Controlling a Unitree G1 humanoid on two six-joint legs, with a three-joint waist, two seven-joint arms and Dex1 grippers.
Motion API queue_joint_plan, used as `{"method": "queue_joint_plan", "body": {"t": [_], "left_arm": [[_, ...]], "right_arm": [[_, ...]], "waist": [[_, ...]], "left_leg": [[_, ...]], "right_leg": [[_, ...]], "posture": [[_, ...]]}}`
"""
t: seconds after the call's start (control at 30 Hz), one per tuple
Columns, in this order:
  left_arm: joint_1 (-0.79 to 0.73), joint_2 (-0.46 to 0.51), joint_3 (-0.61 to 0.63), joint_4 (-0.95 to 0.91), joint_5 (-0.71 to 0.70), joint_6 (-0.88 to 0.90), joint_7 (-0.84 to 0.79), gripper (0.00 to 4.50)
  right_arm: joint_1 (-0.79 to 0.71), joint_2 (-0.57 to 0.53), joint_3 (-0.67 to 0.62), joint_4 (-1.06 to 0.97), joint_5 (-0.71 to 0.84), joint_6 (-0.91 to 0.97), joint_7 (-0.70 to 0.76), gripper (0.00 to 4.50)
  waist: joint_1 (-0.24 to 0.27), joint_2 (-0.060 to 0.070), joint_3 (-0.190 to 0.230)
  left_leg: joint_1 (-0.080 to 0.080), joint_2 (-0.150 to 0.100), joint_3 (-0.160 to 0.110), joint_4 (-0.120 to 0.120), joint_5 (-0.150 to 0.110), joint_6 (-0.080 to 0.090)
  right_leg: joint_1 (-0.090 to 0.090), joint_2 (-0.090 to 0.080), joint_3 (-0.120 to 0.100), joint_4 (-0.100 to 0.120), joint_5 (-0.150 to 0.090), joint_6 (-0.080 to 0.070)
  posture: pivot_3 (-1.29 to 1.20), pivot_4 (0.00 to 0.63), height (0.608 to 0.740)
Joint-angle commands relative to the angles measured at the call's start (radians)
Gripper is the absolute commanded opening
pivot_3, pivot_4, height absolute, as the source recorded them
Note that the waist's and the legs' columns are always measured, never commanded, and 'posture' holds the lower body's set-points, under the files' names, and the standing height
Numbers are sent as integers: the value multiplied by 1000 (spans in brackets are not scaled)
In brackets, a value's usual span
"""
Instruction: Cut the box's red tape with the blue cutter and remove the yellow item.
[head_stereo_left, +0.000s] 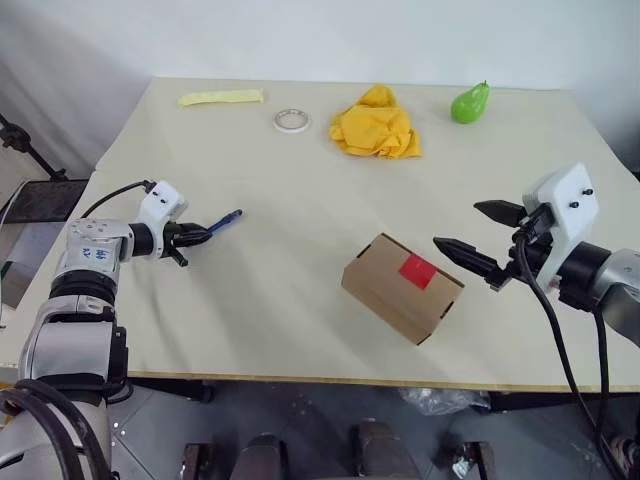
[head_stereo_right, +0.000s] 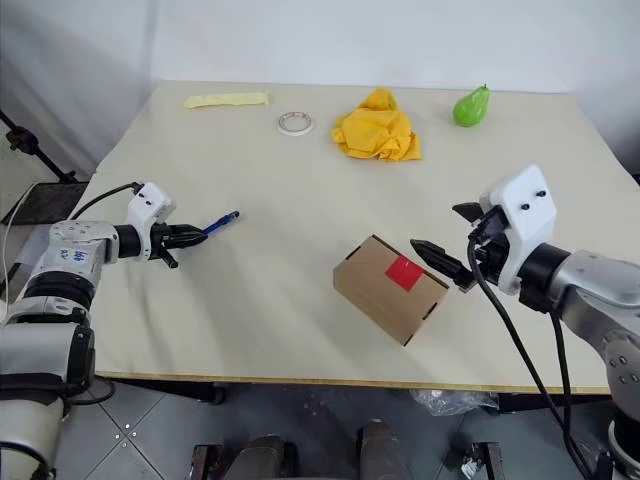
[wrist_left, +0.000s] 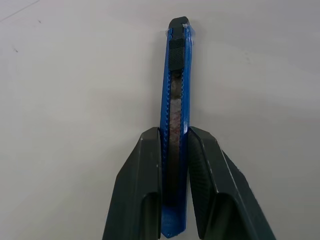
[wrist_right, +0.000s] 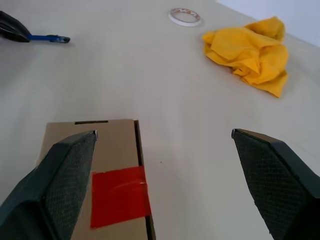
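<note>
Box (head_stereo_left: 402, 286) of brown cardboard sat on the pale surface (head_stereo_left: 300, 330), near the front edge and turned at a slant. Its flaps were shut, and the red tape (head_stereo_left: 416, 270) was a small square stuck across the seam on top.

The left end effector (head_stereo_left: 200, 235) was well apart from the box, out by the left side of the surface. Its 2 black fingers (wrist_left: 145, 185) were pressed onto the blue cutter (head_stereo_left: 226, 220), 1 on each side. The cutter's dark tip stuck out past the fingers.

The right end effector (head_stereo_left: 478, 238) hung just beside the box on its right. Its fingers were spread wide and had nothing in them. In the right wrist view, 1 finger (wrist_right: 60, 185) lay over the box top next to the red tape.

Far back on the surface lay an orange-yellow cloth (head_stereo_left: 376, 125), a whitish tape ring (head_stereo_left: 291, 121), a pale yellow strip (head_stereo_left: 221, 97) and a green pear (head_stereo_left: 469, 103).
</note>
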Motion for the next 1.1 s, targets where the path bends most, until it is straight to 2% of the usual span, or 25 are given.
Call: {"method": "queue_joint_plan", "body": {"t": [0.03, 0.1, 0.23, 0.37, 0.53, 0.77, 1.0, 1.1], "left_arm": [[65, 26, -8, -29, 6, -2, -51, 411], [105, 37, 1, -100, -10, -2, -80, 411], [246, 66, 16, -376, -62, 66, -138, 411], [395, 88, 43, -636, -93, 186, -101, 411], [476, 97, 62, -766, -106, 273, -49, 411], [585, 104, 91, -986, -168, 409, -36, 2336], [591, 110, 112, -992, -180, 448, 3, 4402], [567, 116, 124, -940, -182, 432, 11, 4402]], "right_arm": [[-53, 1, 23, -2, 17, -5, -13, 4500], [-97, 15, 69, 4, 17, -3, -18, 4500], [-191, 60, 199, 16, 0, -6, -20, 4500], [-246, 136, 285, 49, -6, -28, -18, 4500], [-258, 157, 334, 86, -42, -58, 9, 4500], [-262, 163, 345, 124, -68, -93, 33, 4500], [-262, 177, 349, 132, -84, -100, 39, 4500], [-263, 178, 344, 132, -88, -98, 46, 4500]], "waist": [[-3, 0, 0], [-8, 0, 0], [-11, 1, 0], [-10, 1, 0], [-6, 1, 0], [-8, 1, 0], [-6, 1, 0], [-6, 1, 0]], "left_leg": [[0, 0, 0, 0, 0, 0], [0, 0, 0, -1, 0, 0], [0, 0, -1, -2, 0, 0], [0, -2, -2, -3, 0, 0], [-1, -7, -3, -2, 0, 1], [-1, -8, -3, -3, -1, 1], [-1, -8, -3, -3, -1, 1], [-1, -9, -3, -3, -1, 1]], "right_leg": [[0, 0, 0, 0, 0, 0], [0, -2, -1, 0, 0, 0], [0, -6, -4, -2, 0, 0], [0, -13, -7, -3, 0, -1], [1, -17, -7, -2, 0, 0], [1, -17, -7, -3, 0, 0], [1, -18, -8, -3, 0, 0], [1, -18, -8, -3, 0, 0]], "posture": [[0, 150, 740], [0, 150, 740], [0, 150, 740], [0, 150, 740], [0, 150, 740], [0, 150, 740], [0, 150, 740], [0, 150, 740]]}}
